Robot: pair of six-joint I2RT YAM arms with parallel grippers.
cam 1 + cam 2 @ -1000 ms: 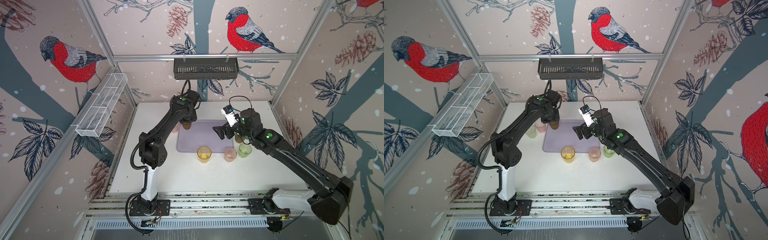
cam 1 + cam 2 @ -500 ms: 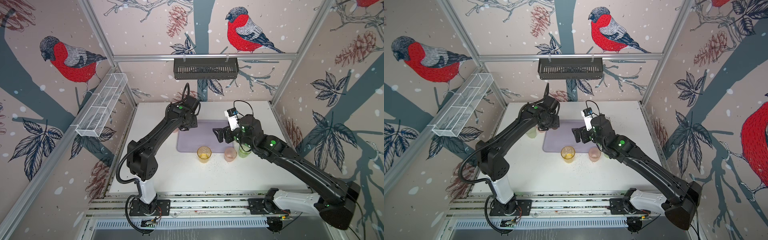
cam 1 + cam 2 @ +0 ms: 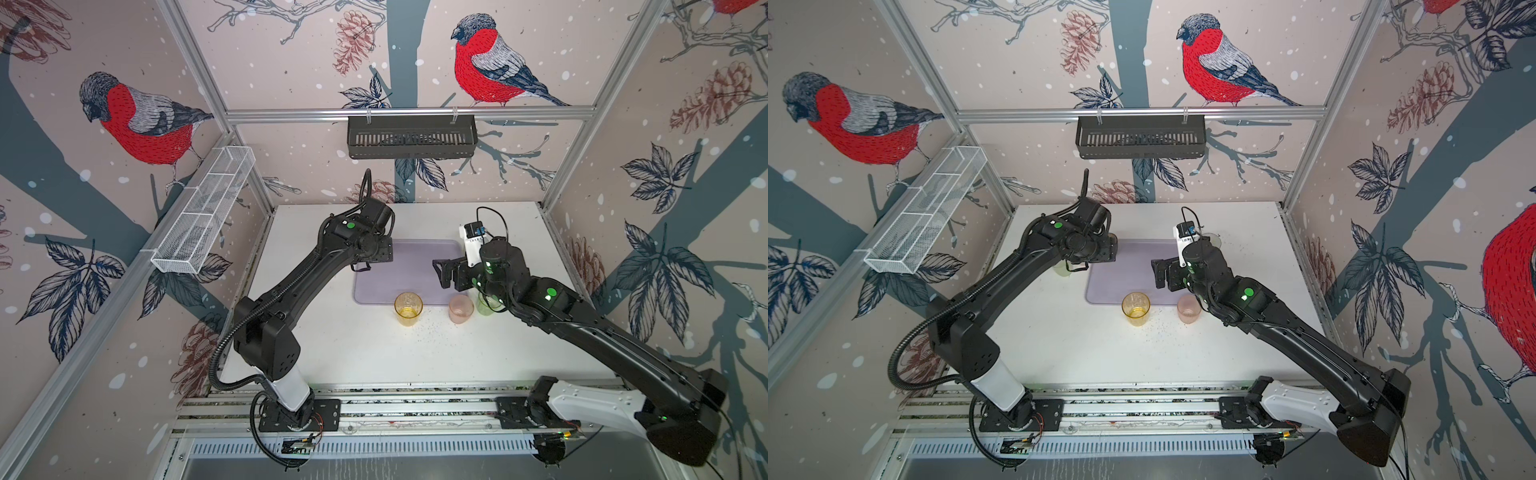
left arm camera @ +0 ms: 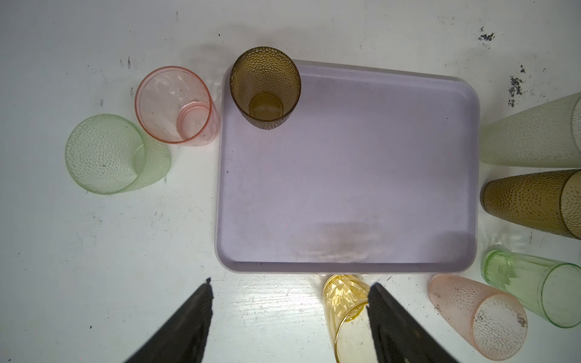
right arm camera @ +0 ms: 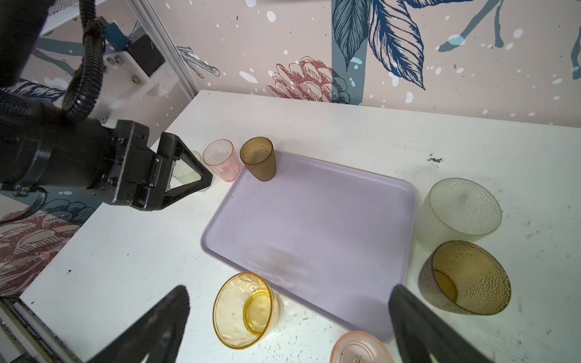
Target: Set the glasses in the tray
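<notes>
The right wrist view is showing the right gripper hanging with its jaws spread wide and nothing between them, above the near edge of the flat pale lilac rectangular tray. Nearest the robot, a smooth amber translucent tumbler and a frosted pink tumbler are standing upright on the white table, just outside that edge, with a bright green tumbler next to the pink one. Further along the tray's right side, a dimpled brown tumbler and a taller pale frosted tumbler are waiting, also off the tray. The left gripper is hovering over the tray's left part, its jaws apart and empty. At the far left corner, a second dimpled brown tumbler is standing inside the rim, the only glass in the tray; a clear pink tumbler and a pale green dimpled tumbler are sitting just beyond it on the table. The work is looking barely begun, with seven glasses left out. The next move is likely calling for one gripper to come down over a nearby tumbler, close on its wall, lift it over the low rim and set it upright clear of the brown one.
</notes>
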